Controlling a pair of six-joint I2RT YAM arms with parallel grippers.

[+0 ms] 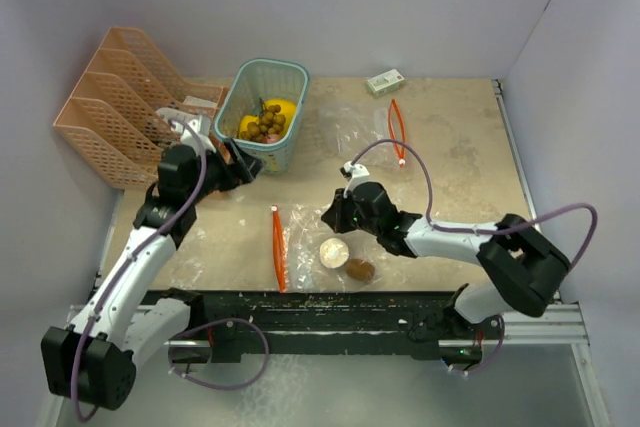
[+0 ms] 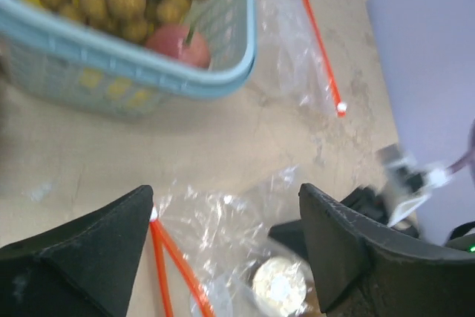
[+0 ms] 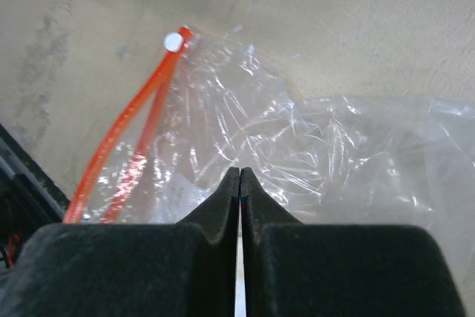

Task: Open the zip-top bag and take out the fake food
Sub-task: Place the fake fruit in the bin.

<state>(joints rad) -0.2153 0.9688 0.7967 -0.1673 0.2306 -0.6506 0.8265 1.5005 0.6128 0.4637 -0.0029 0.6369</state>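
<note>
The basket [image 1: 293, 127] is teal, fruit [image 1: 281, 107] yellow, grapes [image 1: 267, 127] brown — bag [image 1: 305, 237] clear, zip [image 1: 278, 247] orange.

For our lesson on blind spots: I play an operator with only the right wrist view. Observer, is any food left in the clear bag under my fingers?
Observer: Yes. The top view shows a round beige piece and a brown piece within the outline of the bag.
Operator: Where is the other arm?
Observer: The left gripper stands open and empty beside the teal basket.
Operator: Anything in that basket?
Observer: It holds yellow fruit and a grape cluster.
</note>
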